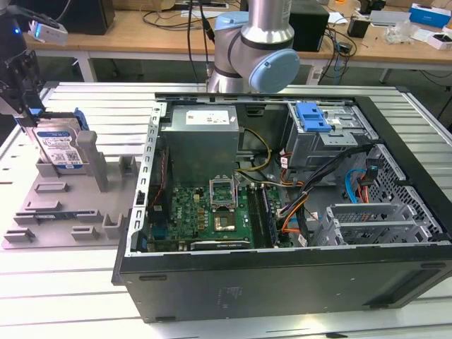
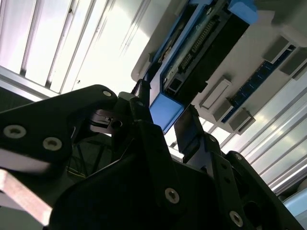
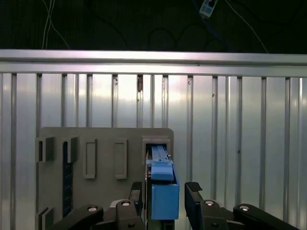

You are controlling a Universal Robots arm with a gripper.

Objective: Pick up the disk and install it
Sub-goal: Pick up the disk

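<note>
Ribbed aluminium table (image 1: 92, 99), strong glare on slats. Beyond its far edge: wooden bench (image 1: 141, 32) strewn with cables (image 1: 194, 18) and small boxes (image 1: 431, 14). Floor (image 3: 120, 24) dark.

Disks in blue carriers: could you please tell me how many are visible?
1: the disk, in the grey holder at the exterior view's left, beneath the gripper. The case may hide others.

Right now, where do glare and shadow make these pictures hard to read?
In the second wrist view the slatted table glares white and the gripper is a dark silhouette; in the first wrist view its slats shine and the room beyond is black; the exterior view is evenly lit, the disk clear.
</note>
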